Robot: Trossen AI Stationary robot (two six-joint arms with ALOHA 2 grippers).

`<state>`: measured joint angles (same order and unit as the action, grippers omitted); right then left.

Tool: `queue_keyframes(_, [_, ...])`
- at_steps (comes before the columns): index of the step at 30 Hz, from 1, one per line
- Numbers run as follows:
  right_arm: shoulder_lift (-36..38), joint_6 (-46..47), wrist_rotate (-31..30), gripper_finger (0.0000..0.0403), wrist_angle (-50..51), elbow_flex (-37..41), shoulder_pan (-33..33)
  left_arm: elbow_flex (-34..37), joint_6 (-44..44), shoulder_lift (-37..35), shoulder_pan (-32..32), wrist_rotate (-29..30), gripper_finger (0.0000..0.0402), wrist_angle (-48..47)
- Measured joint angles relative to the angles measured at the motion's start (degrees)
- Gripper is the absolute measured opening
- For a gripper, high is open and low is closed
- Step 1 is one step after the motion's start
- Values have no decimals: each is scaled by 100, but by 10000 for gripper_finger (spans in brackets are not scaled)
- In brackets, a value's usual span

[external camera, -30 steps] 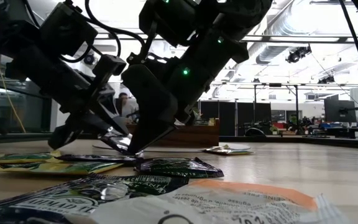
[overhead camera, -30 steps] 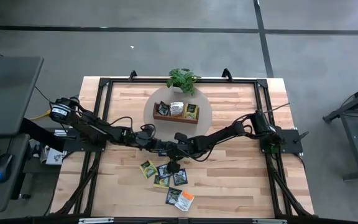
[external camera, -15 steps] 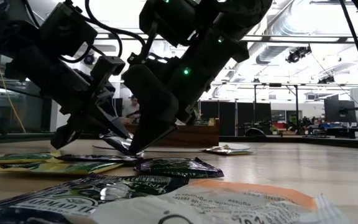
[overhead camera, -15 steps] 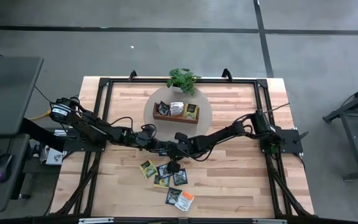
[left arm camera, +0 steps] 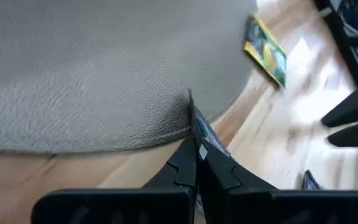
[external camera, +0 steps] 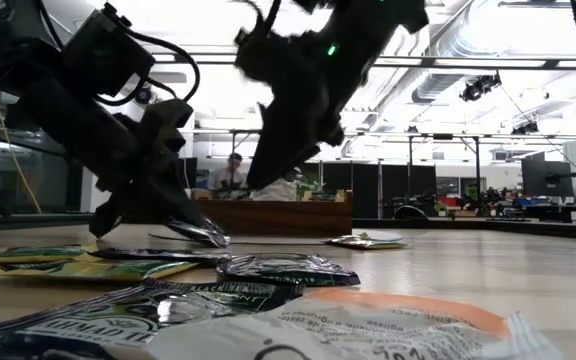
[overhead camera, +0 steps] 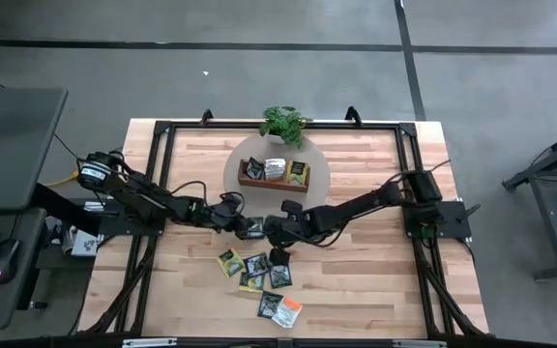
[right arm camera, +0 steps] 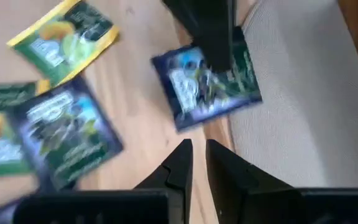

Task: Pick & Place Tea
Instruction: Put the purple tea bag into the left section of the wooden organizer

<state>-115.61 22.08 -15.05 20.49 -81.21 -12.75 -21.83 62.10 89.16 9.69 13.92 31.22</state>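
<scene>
My left gripper [overhead camera: 250, 228] [external camera: 196, 226] is at the table's middle, just near of the round grey mat [overhead camera: 319, 166], shut on a dark blue tea sachet [right arm camera: 207, 84]. My right gripper [overhead camera: 278, 253] [right arm camera: 196, 152] hovers above and beside that sachet, narrowly open and empty; in the low view it [external camera: 264, 178] is raised off the table. Several loose sachets [overhead camera: 259, 273] in yellow-green, dark blue, white and orange lie flat on the wood nearer the near edge. My left gripper pinches the dark blue sachet between its two fingers [left arm camera: 191, 163], at one edge [left arm camera: 199, 132]; the sachet shows edge-on there. The fingers slant down from the table's left. The sachet [external camera: 204, 233] hangs tilted at the fingertips, low over the mat's rim; whether it touches the table I cannot tell.
A brown wooden tray [overhead camera: 275, 185] holding sachets stands on the grey mat, with a small potted plant [overhead camera: 283, 123] behind it at the far edge. A black frame [overhead camera: 162, 130] runs round the tabletop. Bare wood lies to the right of the loose sachets.
My right gripper, which pointed down at the dark sachet beside the left gripper, has risen clear of it and drawn back toward the table's right. My left gripper has stayed low with the sachet still in its fingers.
</scene>
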Motion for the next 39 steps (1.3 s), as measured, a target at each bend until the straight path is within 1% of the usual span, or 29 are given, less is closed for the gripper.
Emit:
queue_keyframes(4, [96,109,-41,48,272,-4,-195,-12,-676,-360,0,-65,0,163])
queue_keyframes(8, [95,392,-222,43,470,6,-393,-27,-1578,-838,0,-162,0,120])
queue_keyframes(12, [93,830,-568,38,672,133,-622,-23,-2609,-1390,0,-90,0,-240])
queue_keyframes(14, [98,1057,-721,36,641,210,-745,-25,-3132,-1627,0,122,0,-487])
queue_keyframes(16, [98,1278,-751,35,627,350,-835,-23,-3686,-1821,0,411,0,-642])
queue_keyframes(21, [96,1716,-926,39,480,559,-982,-25,-4971,-2081,-34,1123,0,-566])
queue_keyframes(23, [96,1836,-932,41,462,619,-1018,-28,-5195,-2124,-202,1227,0,-541])
queue_keyframes(25, [96,1863,-920,41,406,616,-1036,-27,-5307,-2148,-519,1220,0,-592])
queue_keyframes(26, [96,1863,-910,41,359,612,-1040,-27,-5368,-2148,-697,1178,0,-579])
queue_keyframes(29, [96,1835,-905,37,217,612,-1039,-27,-5619,-2150,-1294,797,0,-527])
queue_keyframes(34, [96,1769,-896,36,85,612,-1034,-28,-6036,-2150,-2211,-86,0,-497])
queue_keyframes(39, [96,1756,-911,41,74,612,-1035,-30,-6187,-2150,-2933,-1054,0,-409])
